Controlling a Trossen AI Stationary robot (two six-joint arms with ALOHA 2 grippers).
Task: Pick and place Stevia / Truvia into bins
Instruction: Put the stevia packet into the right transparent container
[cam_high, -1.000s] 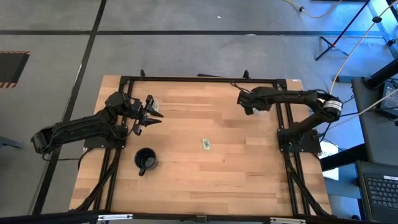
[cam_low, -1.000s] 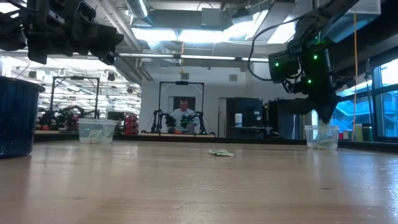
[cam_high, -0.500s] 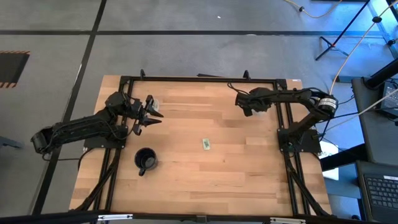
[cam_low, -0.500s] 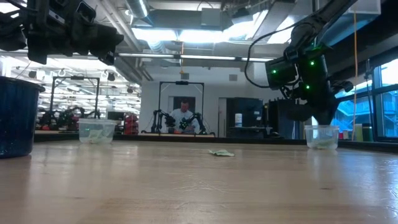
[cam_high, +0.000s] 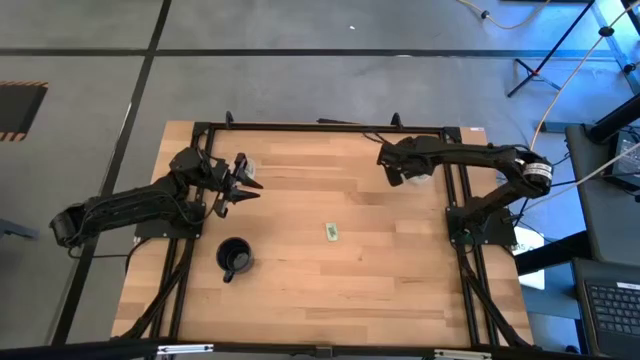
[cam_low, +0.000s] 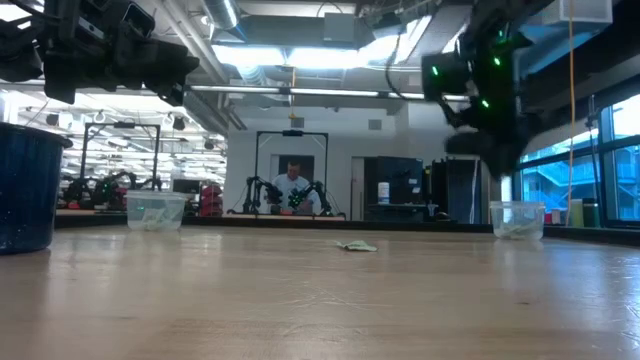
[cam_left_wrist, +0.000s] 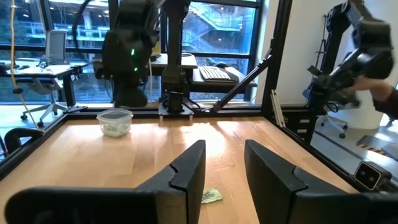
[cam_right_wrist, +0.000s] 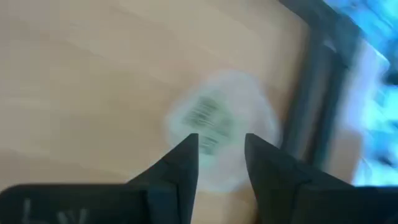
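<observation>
One pale green sachet (cam_high: 331, 231) lies flat on the wood near the table's middle, also seen in the low view (cam_low: 356, 245). Two clear cup bins stand at the far side: the left bin (cam_low: 155, 210) and the right bin (cam_low: 517, 220), each with sachets inside. My right gripper (cam_right_wrist: 221, 155) hangs open above the right bin (cam_right_wrist: 217, 134), with nothing between its fingers. My left gripper (cam_left_wrist: 224, 174) is open and holds nothing; it hovers above the table by the left bin and points toward the table's right side.
A black mug (cam_high: 234, 257) stands near the left arm's base, closer to the near edge. A black metal frame (cam_high: 320, 127) runs along the table's far edge and both sides. Bare wood surrounds the lone sachet.
My right gripper has gone up from the mouth of the right bin and now hangs clear above it, shifted a little toward the table's left. The bin stays in place.
</observation>
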